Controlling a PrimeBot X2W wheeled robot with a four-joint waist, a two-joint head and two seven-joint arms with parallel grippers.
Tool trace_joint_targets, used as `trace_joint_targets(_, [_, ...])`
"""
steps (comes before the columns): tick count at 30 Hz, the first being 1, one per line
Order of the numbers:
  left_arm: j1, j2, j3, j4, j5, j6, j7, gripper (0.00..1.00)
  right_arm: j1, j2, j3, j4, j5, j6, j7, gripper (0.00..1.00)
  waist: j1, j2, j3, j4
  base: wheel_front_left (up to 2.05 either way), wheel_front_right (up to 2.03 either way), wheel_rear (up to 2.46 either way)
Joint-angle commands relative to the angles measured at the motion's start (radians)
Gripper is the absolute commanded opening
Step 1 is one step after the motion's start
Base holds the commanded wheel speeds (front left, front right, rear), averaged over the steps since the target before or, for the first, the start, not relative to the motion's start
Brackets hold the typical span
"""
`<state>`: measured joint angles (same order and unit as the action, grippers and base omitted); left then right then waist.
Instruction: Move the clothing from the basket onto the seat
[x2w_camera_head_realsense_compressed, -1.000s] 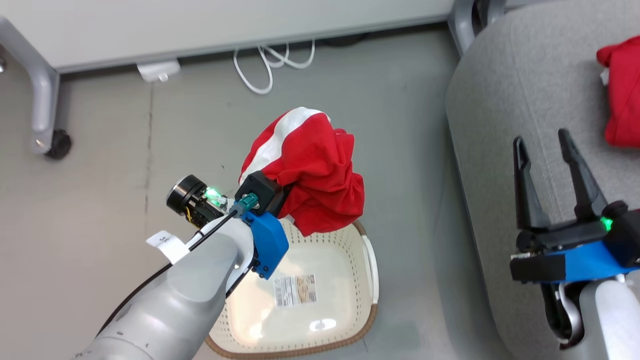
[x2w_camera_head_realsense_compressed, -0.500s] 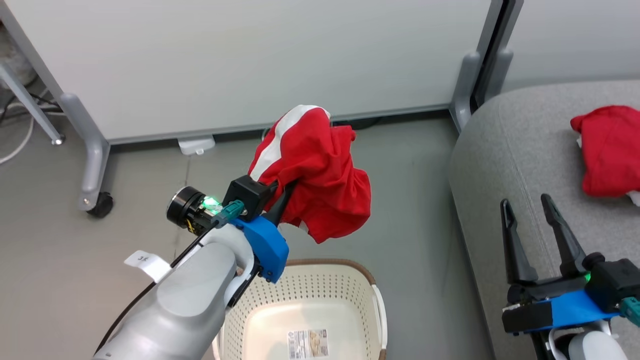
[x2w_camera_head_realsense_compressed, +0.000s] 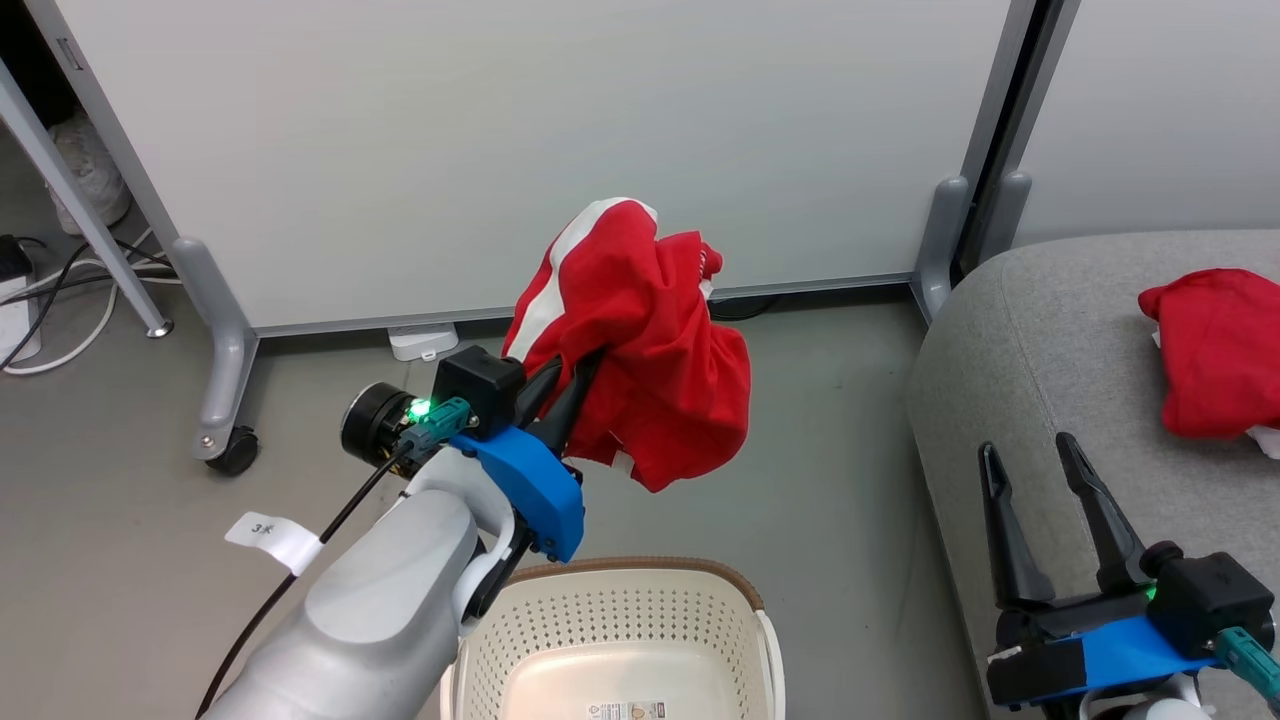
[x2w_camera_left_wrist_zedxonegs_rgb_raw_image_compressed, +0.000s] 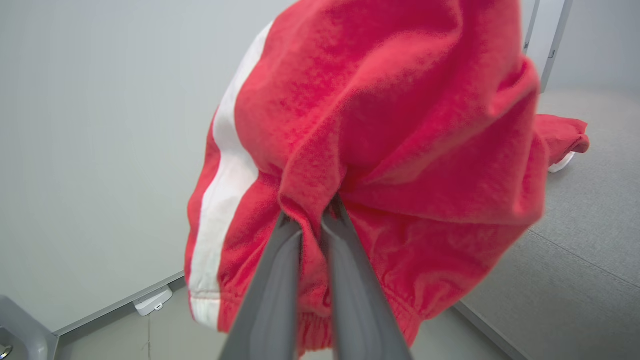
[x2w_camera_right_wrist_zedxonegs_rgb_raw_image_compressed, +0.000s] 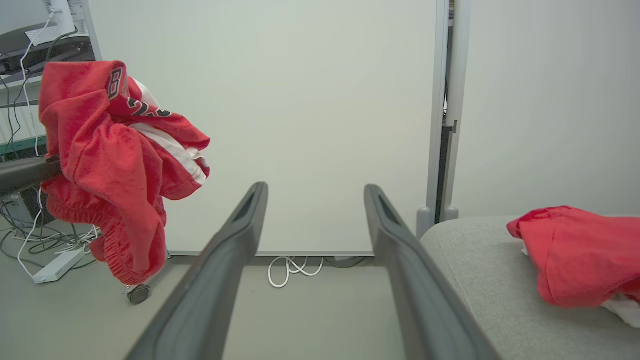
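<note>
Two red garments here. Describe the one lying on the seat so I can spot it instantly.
Find the large grey seat at the head view's right. On its far right part lies a crumpled red garment with white peeking out beneath. Unlike the white-striped red garment hanging from the left end effector over the floor, it rests on the seat, untouched.
</note>
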<state>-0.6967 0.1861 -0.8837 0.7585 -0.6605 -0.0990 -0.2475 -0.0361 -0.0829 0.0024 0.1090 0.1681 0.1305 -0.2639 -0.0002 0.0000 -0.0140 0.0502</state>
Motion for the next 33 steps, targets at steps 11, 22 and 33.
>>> trace_joint_targets(11, [0.028,0.026,0.002,-0.106,-0.020,0.030,0.046,0.00,0.003,0.000,0.053,0.007,0.014,0.001,-0.001,1.00,0.0002,0.0000,-0.002,0.003,0.00,0.00,0.00])
trace_joint_targets(22, [0.027,0.042,-0.013,-0.165,-0.014,0.048,0.067,0.00,-0.063,-0.014,0.197,0.022,0.035,0.001,-0.001,1.00,0.0002,0.0000,0.013,0.012,0.00,0.00,0.00])
trace_joint_targets(33, [-0.011,0.028,-0.030,-0.191,0.000,0.053,0.073,0.00,-0.244,-0.034,0.367,0.156,0.021,0.001,-0.001,1.00,0.0002,0.0000,0.048,0.038,0.00,0.00,0.00])
